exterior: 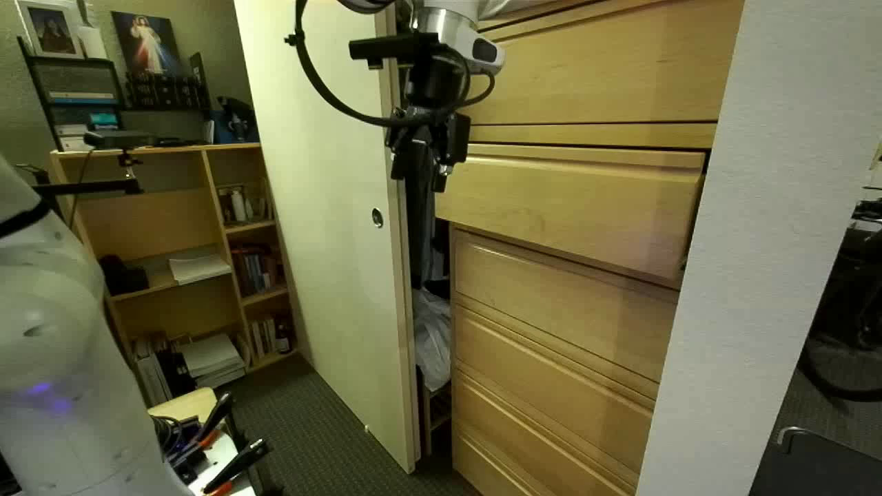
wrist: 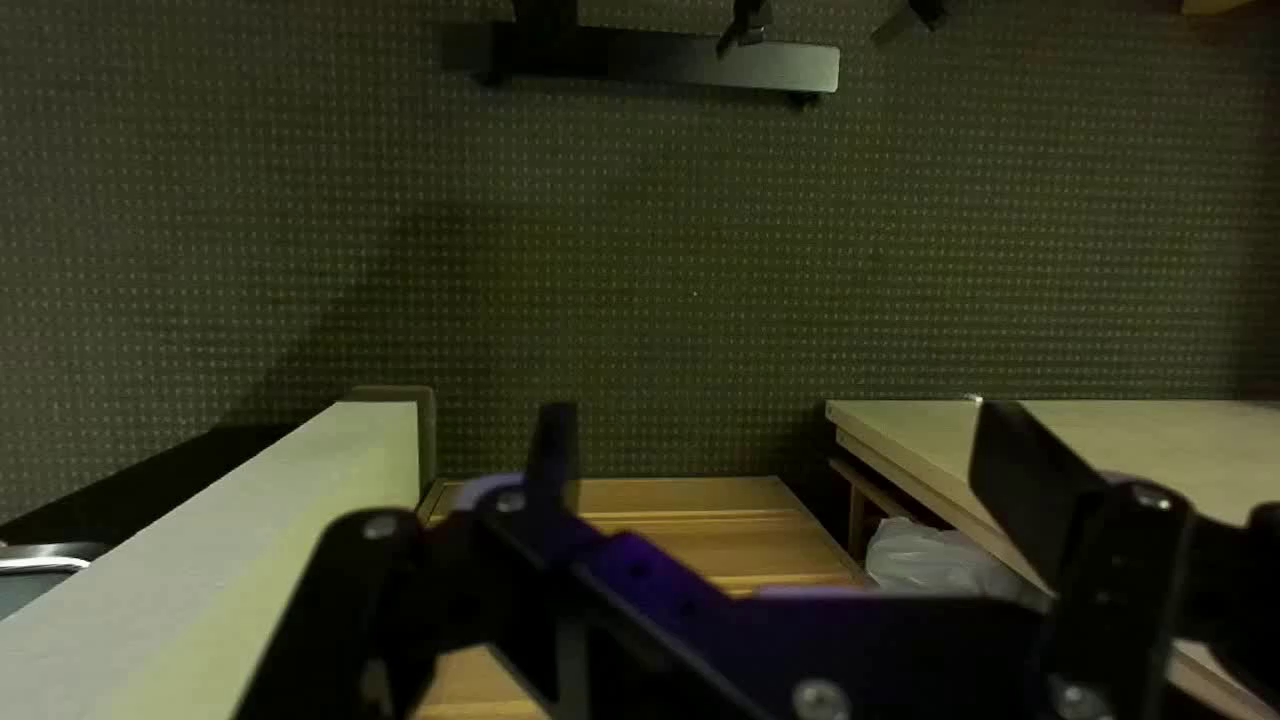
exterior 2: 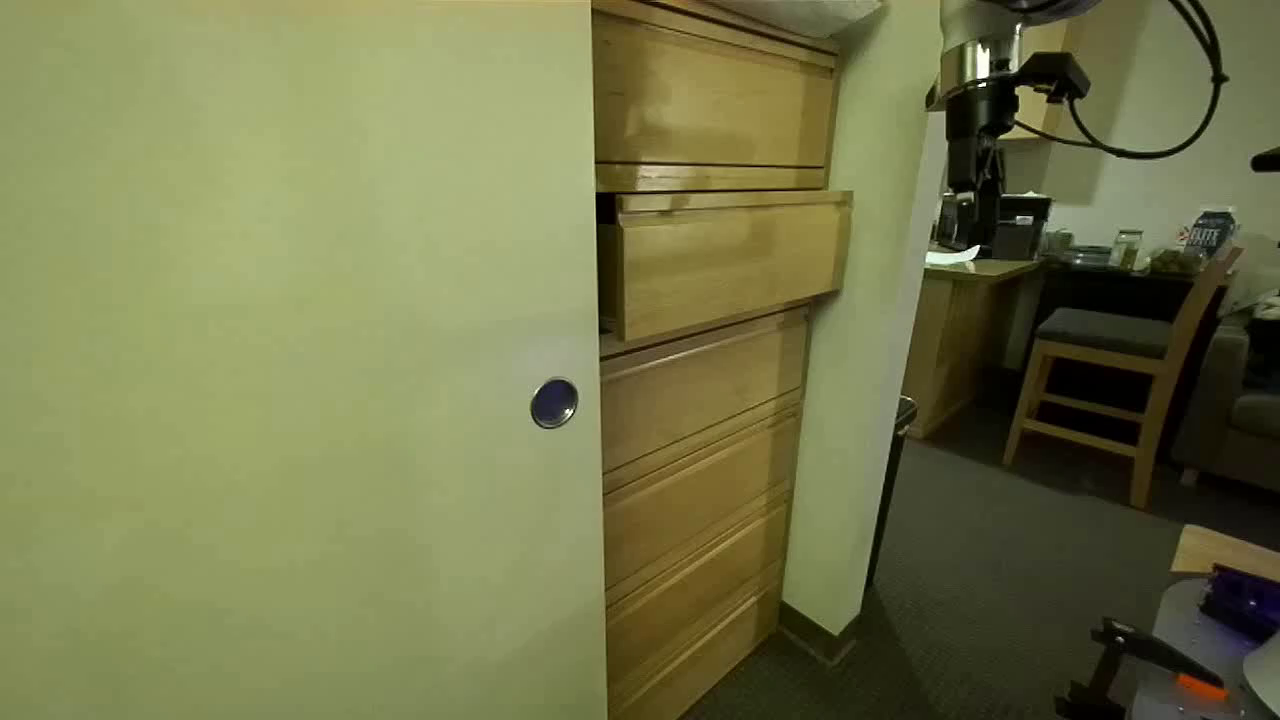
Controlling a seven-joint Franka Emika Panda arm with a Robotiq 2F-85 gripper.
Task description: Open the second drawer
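Observation:
The second drawer [exterior: 572,210] is a wide blond-wood box with a flat front. It stands partly pulled out of the stack, and its dark side gap shows in an exterior view [exterior 2: 735,265]. Its inside is hidden. My gripper [exterior: 419,178] points down, open and empty, with its fingers well apart in the wrist view [wrist: 783,440]. In an exterior view it overlaps the drawer's upper left corner. In an exterior view, the gripper [exterior 2: 973,215] shows off to the right of the drawer, apart from it. I cannot tell whether the wrist view shows this drawer.
A cream sliding door [exterior: 324,227] stands left of the drawers. A white wall end [exterior: 765,248] borders them on the right. Lower drawer fronts [exterior 2: 705,490] are shut. A plastic bag [exterior: 433,337] lies in the gap beside the door. A bookshelf [exterior: 158,227] stands behind.

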